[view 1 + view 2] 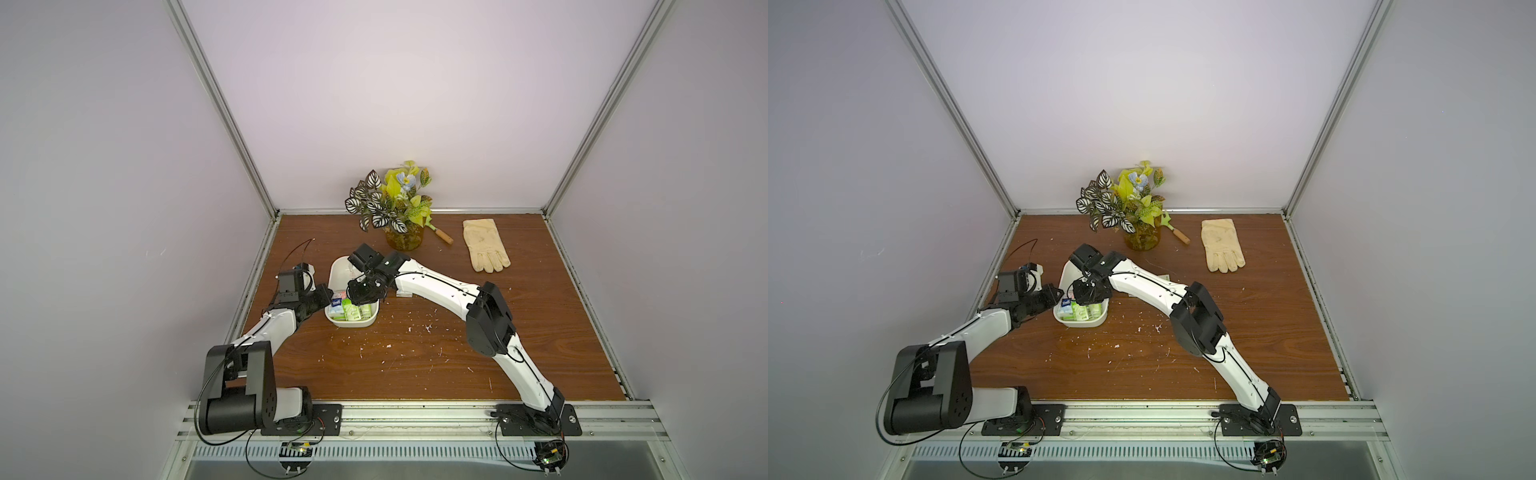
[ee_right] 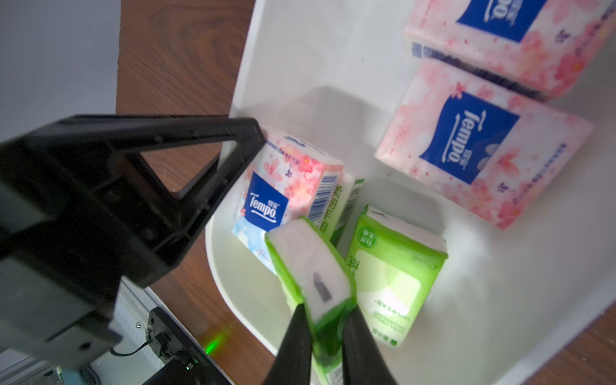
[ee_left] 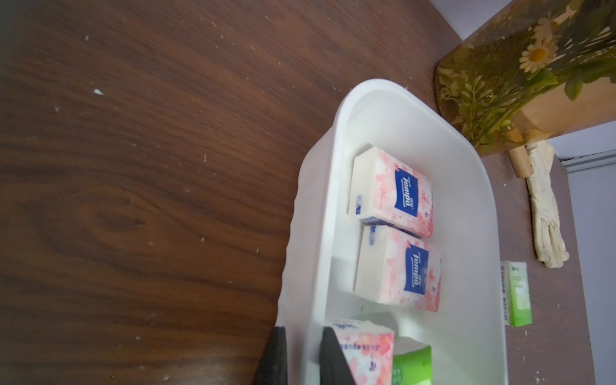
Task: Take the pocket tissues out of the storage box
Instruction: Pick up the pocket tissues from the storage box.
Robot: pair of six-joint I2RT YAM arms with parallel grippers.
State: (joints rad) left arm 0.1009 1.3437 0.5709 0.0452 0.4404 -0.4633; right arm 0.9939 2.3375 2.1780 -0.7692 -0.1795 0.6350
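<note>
The white storage box (image 1: pixel 353 325) (image 1: pixel 1079 324) lies at the table's left. My left gripper (image 3: pixel 305 360) (image 1: pixel 328 297) is shut on its side wall, one finger outside and one inside. My right gripper (image 2: pixel 328 336) (image 1: pixel 359 297) reaches down into the box and is shut on a green-and-white pocket tissue packet (image 2: pixel 310 263), which stands tilted. Beside it in the box are another green packet (image 2: pixel 393 283), an upright pink packet (image 2: pixel 276 193) and two flat pink packets (image 3: pixel 393 193) (image 3: pixel 400 266). One green packet (image 3: pixel 516 293) lies on the table outside the box.
An amber plant pot (image 1: pixel 404 240) with leaves stands just behind the box. A wooden-handled tool (image 1: pixel 442 236) lies beside the pot, and a cream glove (image 1: pixel 486 245) lies at the back right. White crumbs dot the wooden table (image 1: pixel 415 353).
</note>
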